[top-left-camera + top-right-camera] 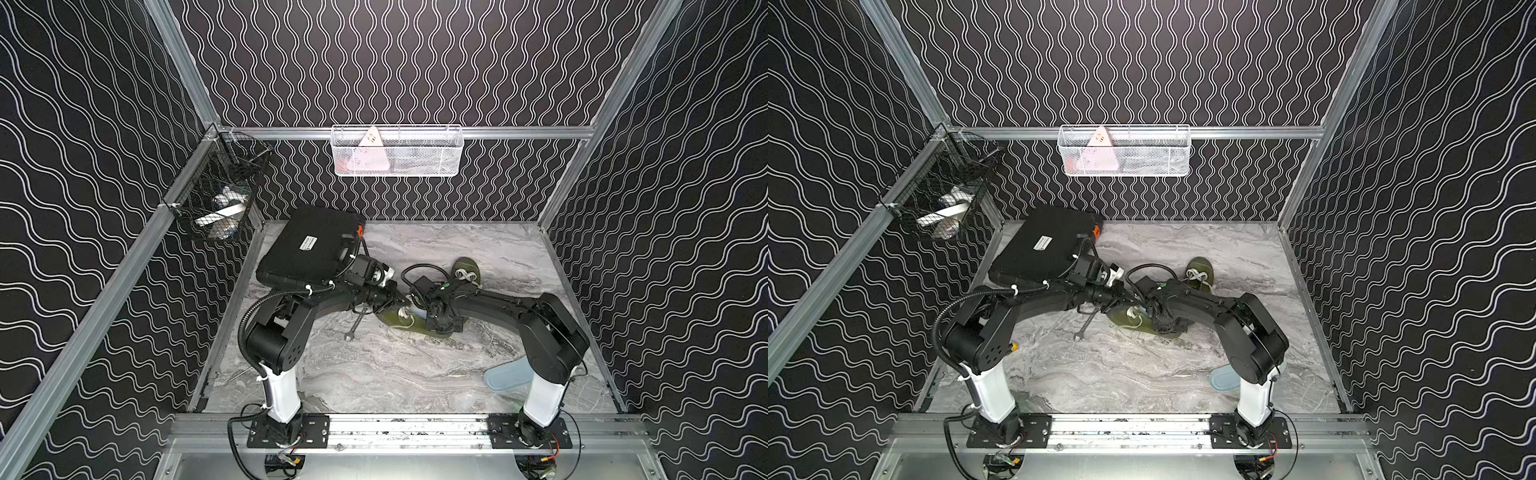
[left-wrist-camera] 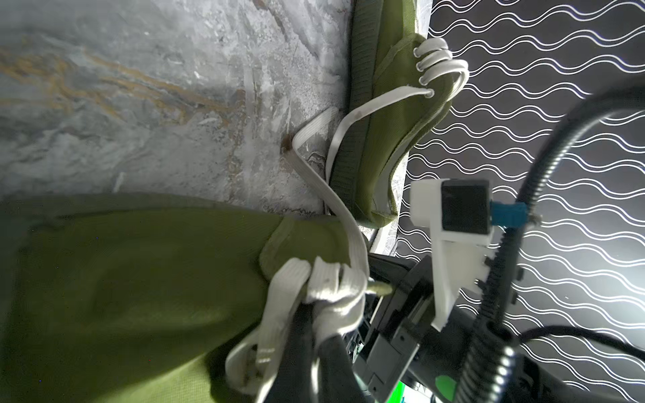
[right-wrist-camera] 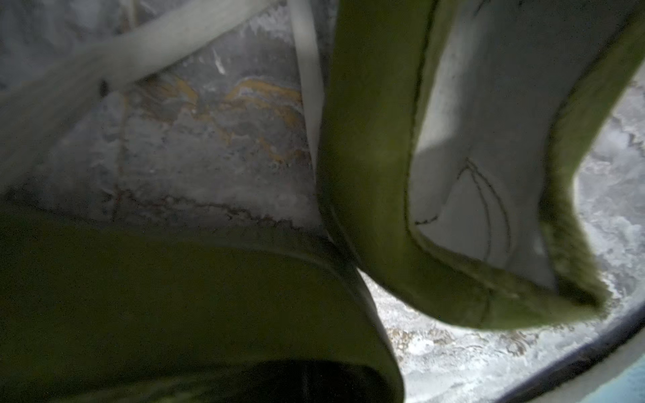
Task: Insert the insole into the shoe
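Nearer green shoe has a light-blue insole partly in its opening; another lies flat well apart from it, robot-side and to its right; pickup looks done and insertion under way. Grip: left gripper is clamped on the shoe's laces; right gripper sits at the shoe's opening, jaws together. Hidden: shoe interior under both grippers, part of the other insole under the right arm, whatever the right jaws pinch.

olive shoe close up (blurred), white lace across marble tabletop
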